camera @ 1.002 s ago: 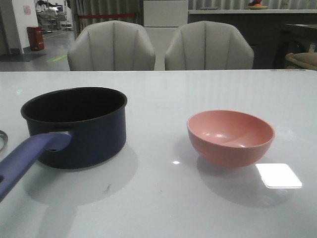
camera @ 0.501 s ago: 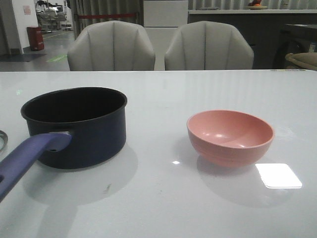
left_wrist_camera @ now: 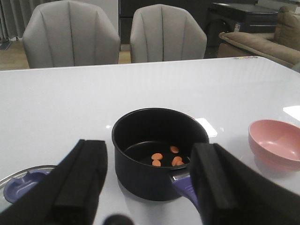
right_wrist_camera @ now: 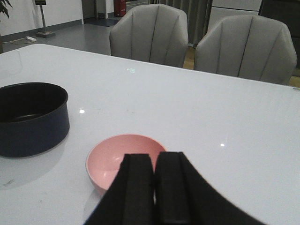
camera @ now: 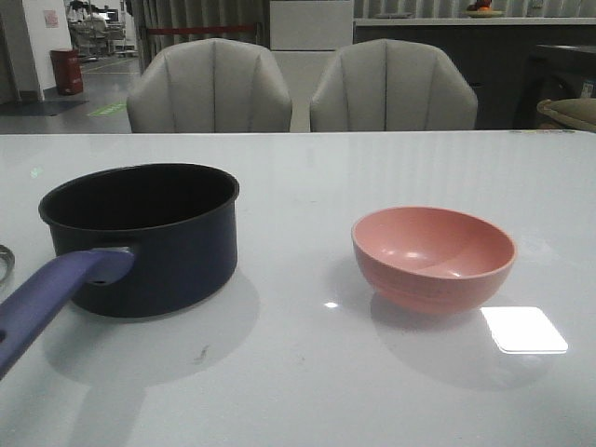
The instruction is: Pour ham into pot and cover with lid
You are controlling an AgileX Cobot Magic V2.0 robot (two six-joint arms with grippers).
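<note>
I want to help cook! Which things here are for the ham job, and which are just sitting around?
For the job:
ham, already in the pot
pot
lid, lying on the table beside the pot
bowl, empty now

Just sitting around:
two chairs
red bin

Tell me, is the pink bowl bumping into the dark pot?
Apart. In the front view, a wide strip of bare white table lies between the pot and the pink bowl; the right wrist view shows the same gap.
</note>
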